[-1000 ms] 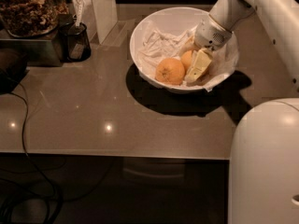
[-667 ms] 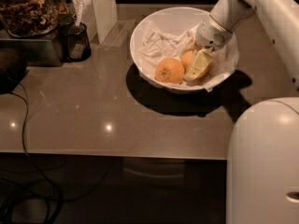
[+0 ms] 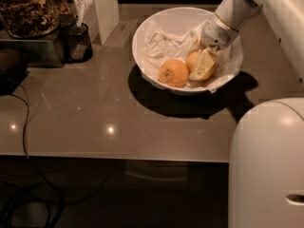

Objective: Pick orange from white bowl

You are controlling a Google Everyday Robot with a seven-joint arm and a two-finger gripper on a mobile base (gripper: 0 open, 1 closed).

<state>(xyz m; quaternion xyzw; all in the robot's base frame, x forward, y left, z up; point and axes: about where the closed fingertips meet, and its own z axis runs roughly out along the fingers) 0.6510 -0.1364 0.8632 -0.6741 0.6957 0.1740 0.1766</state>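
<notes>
The white bowl (image 3: 142,37), wide and lined with crumpled white paper, stands on the brown counter at the back centre. Two fruits lie in its front half. The paler orange (image 3: 192,60) is on the right, partly hidden by my gripper. A deeper-orange fruit (image 3: 173,72) with a dark stem dimple lies to its left. My gripper (image 3: 201,66) reaches down into the bowl from the upper right and sits right against the paler orange, covering part of it.
A black mesh cup (image 3: 78,42) and a jar of dark dried contents (image 3: 28,8) stand at the back left beside a white box (image 3: 104,6). A black cable (image 3: 26,127) runs over the left counter. My white body (image 3: 266,165) fills the front right.
</notes>
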